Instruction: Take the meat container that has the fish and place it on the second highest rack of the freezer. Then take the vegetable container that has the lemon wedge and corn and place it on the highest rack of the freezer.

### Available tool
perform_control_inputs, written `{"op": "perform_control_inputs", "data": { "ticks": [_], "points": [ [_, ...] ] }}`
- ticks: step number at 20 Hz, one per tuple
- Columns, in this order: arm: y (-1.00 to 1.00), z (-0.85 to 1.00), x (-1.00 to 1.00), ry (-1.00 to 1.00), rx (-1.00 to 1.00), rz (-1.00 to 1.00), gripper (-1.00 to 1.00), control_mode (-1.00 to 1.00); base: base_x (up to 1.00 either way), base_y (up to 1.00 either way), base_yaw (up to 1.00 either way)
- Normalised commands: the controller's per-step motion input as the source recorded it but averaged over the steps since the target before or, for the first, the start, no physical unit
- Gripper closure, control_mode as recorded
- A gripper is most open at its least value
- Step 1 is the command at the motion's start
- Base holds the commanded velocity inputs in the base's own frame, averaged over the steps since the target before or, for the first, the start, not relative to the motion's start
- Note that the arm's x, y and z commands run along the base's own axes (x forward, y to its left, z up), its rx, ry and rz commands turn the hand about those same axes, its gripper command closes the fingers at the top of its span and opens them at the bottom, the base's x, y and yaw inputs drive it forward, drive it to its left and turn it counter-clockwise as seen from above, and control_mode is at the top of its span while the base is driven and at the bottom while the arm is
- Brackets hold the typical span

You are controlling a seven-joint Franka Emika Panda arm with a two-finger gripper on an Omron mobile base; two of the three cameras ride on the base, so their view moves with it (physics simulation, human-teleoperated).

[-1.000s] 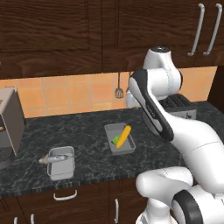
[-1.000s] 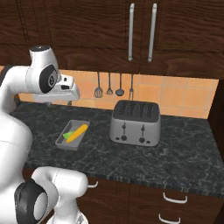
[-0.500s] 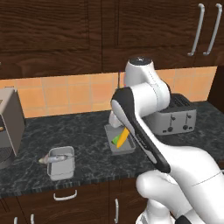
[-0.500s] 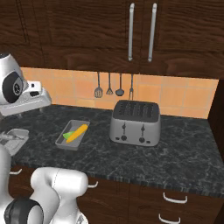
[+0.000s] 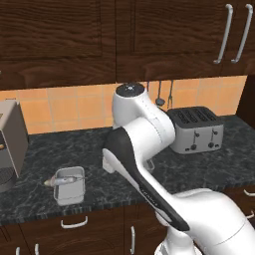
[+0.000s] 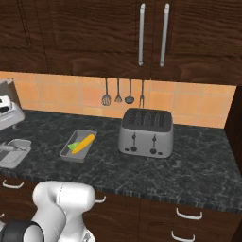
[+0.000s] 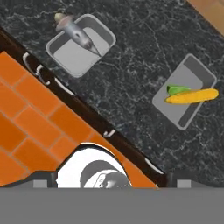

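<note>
The meat container (image 5: 69,185) is a small grey pan near the counter's front left, with the fish (image 5: 62,180) lying across its rim. The pan (image 6: 14,152) also sits at the left edge of the right base view. To its right stands the longer vegetable container (image 6: 78,145) holding the yellow corn (image 6: 84,143) and the green lemon wedge (image 6: 72,147). My gripper (image 6: 8,112) hovers high over the counter's front edge, open and holding nothing. From the hand view I look down on the meat container (image 7: 81,46), fish (image 7: 74,30), vegetable container (image 7: 184,91), corn (image 7: 192,96) and lemon wedge (image 7: 177,89).
A silver toaster (image 5: 195,129) stands at the back right of the dark counter (image 5: 209,169). A grey coffee machine (image 5: 10,144) is at the far left. Utensils (image 6: 118,92) hang on the tiled wall. Dark upper cabinets (image 6: 151,33) overhang. Orange floor tiles (image 7: 26,118) lie below the counter front.
The arm has swung left, carrying the open gripper from above the vegetable container towards the meat container. Neither container has moved.
</note>
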Motion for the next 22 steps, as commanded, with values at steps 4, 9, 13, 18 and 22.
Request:
{"op": "perform_control_inputs", "data": {
  "ticks": [4,9,13,18,22],
  "points": [
    [0.42,-0.07,0.04,0.1,-0.01,0.29,-1.0,-1.0,0.0,0.0,0.0],
    [0.31,-0.3,0.13,0.09,0.0,0.35,-1.0,-1.0,0.0,0.0,0.0],
    [0.63,-0.4,-0.07,0.12,-0.04,0.31,-1.0,-1.0,0.0,0.0,0.0],
    [0.62,-0.33,0.08,0.24,-0.06,0.17,-1.0,-1.0,0.0,0.0,0.0],
    [0.57,-0.56,0.46,0.23,-0.1,0.09,-1.0,-1.0,0.0,0.0,0.0]
  ]
}}
